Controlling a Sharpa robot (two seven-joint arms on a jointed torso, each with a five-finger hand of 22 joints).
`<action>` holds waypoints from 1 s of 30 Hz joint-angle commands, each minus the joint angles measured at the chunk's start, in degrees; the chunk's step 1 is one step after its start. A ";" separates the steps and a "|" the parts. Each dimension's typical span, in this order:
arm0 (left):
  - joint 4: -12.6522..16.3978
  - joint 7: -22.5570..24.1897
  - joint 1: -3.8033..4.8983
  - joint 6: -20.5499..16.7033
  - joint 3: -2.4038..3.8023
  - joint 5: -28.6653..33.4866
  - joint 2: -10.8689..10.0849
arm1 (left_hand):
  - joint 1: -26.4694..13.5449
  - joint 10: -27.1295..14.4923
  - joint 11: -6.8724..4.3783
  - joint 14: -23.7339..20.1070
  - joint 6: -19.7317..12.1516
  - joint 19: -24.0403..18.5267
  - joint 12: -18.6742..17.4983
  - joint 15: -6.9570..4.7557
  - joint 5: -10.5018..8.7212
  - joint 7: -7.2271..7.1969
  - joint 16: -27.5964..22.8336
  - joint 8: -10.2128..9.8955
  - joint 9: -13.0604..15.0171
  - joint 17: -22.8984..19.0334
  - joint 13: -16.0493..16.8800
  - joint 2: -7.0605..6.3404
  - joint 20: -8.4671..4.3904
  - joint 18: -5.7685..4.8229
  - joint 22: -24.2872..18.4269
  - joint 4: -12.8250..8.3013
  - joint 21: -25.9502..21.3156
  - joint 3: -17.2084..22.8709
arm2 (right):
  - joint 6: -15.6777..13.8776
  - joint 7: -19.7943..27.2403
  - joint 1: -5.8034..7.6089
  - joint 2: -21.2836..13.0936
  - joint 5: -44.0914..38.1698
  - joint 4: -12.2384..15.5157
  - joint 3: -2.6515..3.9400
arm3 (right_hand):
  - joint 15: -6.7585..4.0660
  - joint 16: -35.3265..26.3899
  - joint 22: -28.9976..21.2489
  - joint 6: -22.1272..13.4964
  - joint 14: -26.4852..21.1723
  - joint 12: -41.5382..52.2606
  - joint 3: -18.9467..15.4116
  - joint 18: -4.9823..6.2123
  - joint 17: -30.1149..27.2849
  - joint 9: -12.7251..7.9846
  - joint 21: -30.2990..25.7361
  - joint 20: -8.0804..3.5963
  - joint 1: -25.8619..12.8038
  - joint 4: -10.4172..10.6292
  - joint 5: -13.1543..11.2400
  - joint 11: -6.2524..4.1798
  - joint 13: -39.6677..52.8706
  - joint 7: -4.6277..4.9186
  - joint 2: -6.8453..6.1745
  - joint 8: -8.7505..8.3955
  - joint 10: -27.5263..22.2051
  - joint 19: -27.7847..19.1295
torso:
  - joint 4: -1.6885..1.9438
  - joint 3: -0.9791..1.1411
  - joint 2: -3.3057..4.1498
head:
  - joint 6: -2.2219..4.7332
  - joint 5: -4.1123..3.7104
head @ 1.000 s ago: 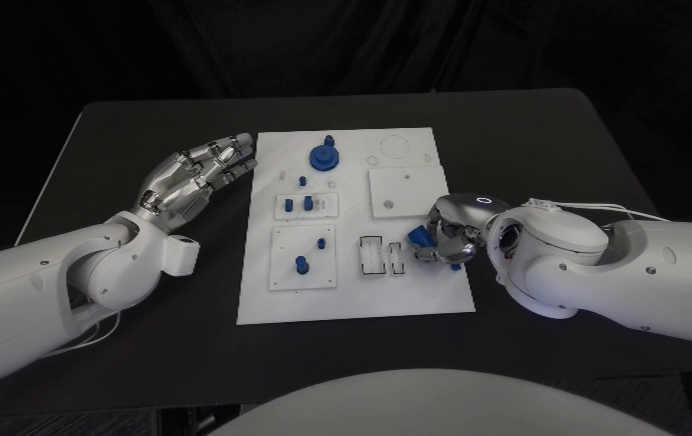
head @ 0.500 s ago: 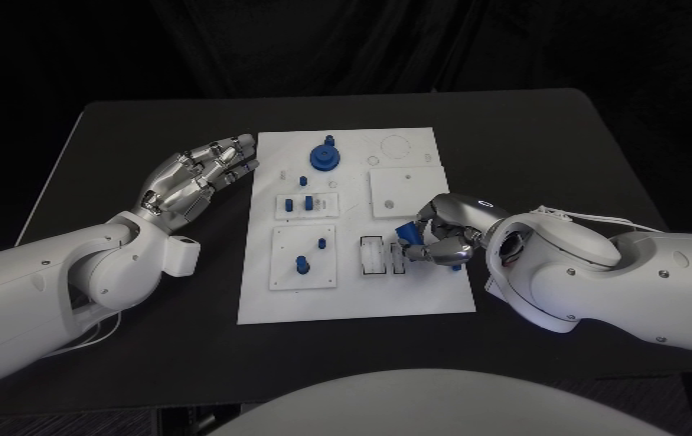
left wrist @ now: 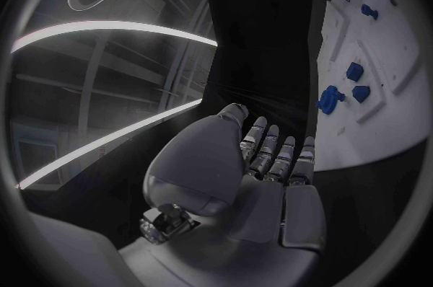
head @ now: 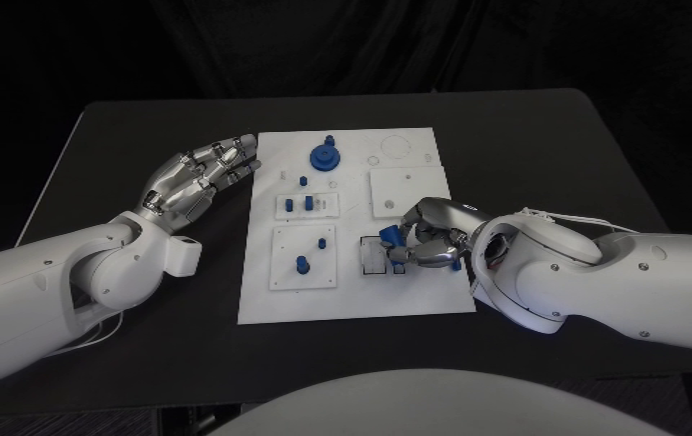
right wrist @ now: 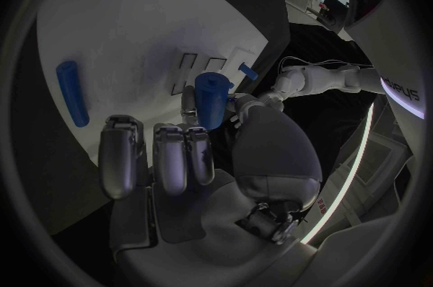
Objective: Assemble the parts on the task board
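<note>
Two silver many-fingered hands flank the flat white rectangular task board (head: 353,301) lying mid-table. The right hand (head: 433,241) hovers over the board's right-hand near portion, pinching a small blue cylindrical part (right wrist: 211,99) between thumb and fingers; the part sits just above the two narrow rectangular slots (head: 384,256) beside the fingertips. A second blue rod-shaped part (right wrist: 71,92) lies flat on the board, partly hidden by that hand. The left hand (head: 198,178) hovers open, fingers extended and holding nothing, above the matte black table (head: 144,136) just beside the board's left edge. A blue round disc with a central knob (head: 325,156) stands near the board's far edge. Bare black table surrounds the board on every side.
</note>
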 commanded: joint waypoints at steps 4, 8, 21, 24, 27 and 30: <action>0.11 1.63 -0.13 1.11 0.04 -0.32 -0.07 | 0.55 0.06 0.18 0.45 0.48 0.29 0.23 0.09 0.35 2.08 0.40 0.24 0.09 0.05 0.06 0.01 0.02 -0.73 0.11 0.10 0.41 0.44 | 3.04 -0.60 -0.15 1.16 1.05 -0.50 0.02 | -0.09 -0.34 12.71 -0.27 5.61 0.16 0.88 -0.45 13.13 -0.32 -0.47 0.03 -1.05 -0.74 -5.53 0.07 15.10 0.07 0.21 -0.60 5.84 3.20 | -0.01 -0.04 0.01 | 0.01 0.25; 0.08 1.51 -0.13 1.19 0.04 -0.32 -0.04 | 0.55 0.06 0.18 0.45 0.48 0.29 0.23 0.09 0.35 2.08 0.40 0.24 0.09 0.05 0.06 0.01 0.02 -0.73 0.11 0.10 0.41 0.44 | 3.76 -0.75 -0.21 1.86 1.06 -0.88 0.02 | -0.03 -0.45 12.63 -0.18 5.56 0.16 0.46 -0.38 12.87 -0.44 -0.71 0.10 -1.41 -0.34 -7.82 0.14 15.10 0.14 0.49 -0.77 5.84 3.09 | 0.08 -0.04 0.02 | 0.01 0.19; -0.29 1.04 -0.16 1.33 0.04 -0.32 0.22 | 0.56 0.11 0.18 0.53 0.67 0.33 0.27 0.16 0.35 2.14 0.53 0.30 0.10 0.06 0.05 0.04 0.04 -0.76 0.08 0.13 0.43 0.55 | 4.06 -0.96 -0.26 2.63 1.14 -2.35 0.02 | 0.03 -0.79 12.42 0.37 5.42 0.16 -2.12 -0.23 12.14 -0.74 -1.33 0.21 -6.06 2.06 -18.06 0.20 15.10 0.18 3.00 -1.11 5.84 2.86 | 0.00 -0.05 0.00 | 0.01 0.40; -0.34 0.97 -0.19 1.37 0.04 -0.32 0.24 | 0.56 0.11 0.18 0.53 0.67 0.33 0.27 0.16 0.35 2.14 0.53 0.30 0.10 0.06 0.05 0.04 0.04 -0.76 0.08 0.13 0.43 0.55 | 4.00 -0.99 -0.26 2.71 1.14 -2.51 0.02 | 0.01 -0.83 12.40 0.45 5.41 0.16 -2.77 -0.21 12.07 -0.75 -1.40 0.19 -7.46 2.10 -19.96 0.17 15.10 0.16 3.62 -1.13 5.84 2.84 | -0.02 -0.04 0.00 | 0.01 0.47; -0.41 0.84 -0.23 1.42 0.04 -0.32 0.29 | 0.56 0.11 0.18 0.53 0.67 0.33 0.27 0.16 0.35 2.14 0.53 0.30 0.10 0.06 0.05 0.04 0.04 -0.76 0.08 0.13 0.43 0.55 | 3.83 -0.97 -0.26 2.79 1.14 -2.72 0.02 | -0.01 -0.89 12.35 0.45 5.38 0.16 -3.22 -0.17 11.93 -0.75 -1.57 0.18 -8.29 2.13 -21.36 0.17 15.10 0.14 4.04 -1.14 5.84 2.78 | -0.03 -0.04 -0.01 | 0.01 0.42; -0.44 0.75 -0.26 1.46 0.04 -0.32 0.33 | 0.56 0.11 0.18 0.53 0.67 0.33 0.27 0.16 0.35 2.14 0.53 0.30 0.10 0.06 0.05 0.04 0.04 -0.76 0.08 0.13 0.43 0.55 | 3.74 -0.91 -0.26 2.82 1.14 -2.79 0.02 | -0.01 -0.98 12.28 0.48 5.34 0.16 -4.00 -0.12 11.74 -0.75 -1.78 0.17 -9.98 2.17 -23.35 0.16 15.10 0.14 4.75 -1.15 5.84 2.71 | 0.00 -0.03 0.00 | 0.01 0.45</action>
